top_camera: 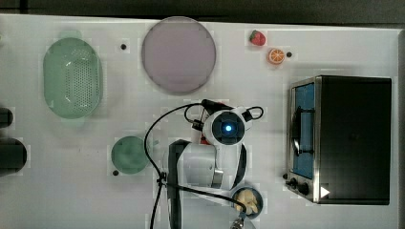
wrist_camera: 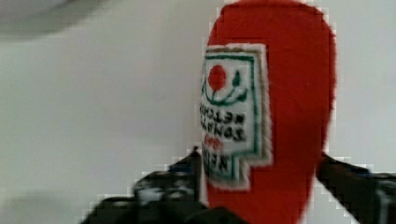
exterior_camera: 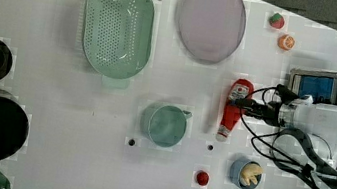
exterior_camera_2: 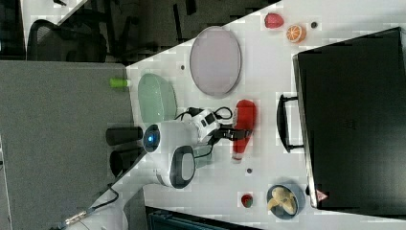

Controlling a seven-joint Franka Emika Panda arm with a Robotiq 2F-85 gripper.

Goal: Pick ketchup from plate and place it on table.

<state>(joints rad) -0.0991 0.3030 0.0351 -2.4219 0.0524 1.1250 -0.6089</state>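
The red ketchup bottle [exterior_camera: 233, 109] lies flat on the white table [exterior_camera: 51, 122], off the lilac-grey plate [exterior_camera: 211, 20], which sits bare farther up in the left view. The bottle's white cap end points toward the left view's bottom and its rounded base toward the plate. In the left view the gripper [exterior_camera: 242, 104] reaches in from the left view's right, its dark fingers [wrist_camera: 170, 179] straddling the bottle's body beside the white label. In the wrist view one finger stands right against the label side and the other just beside the far edge; whether they press on the bottle or have let go, I cannot tell. A mint-green cup [exterior_camera: 166, 124] stands just to the left view's left of the bottle, and a perforated green basket [exterior_camera: 117, 25] lies beyond it. A black toaster oven [top_camera: 341, 138] sits at the top view's right.
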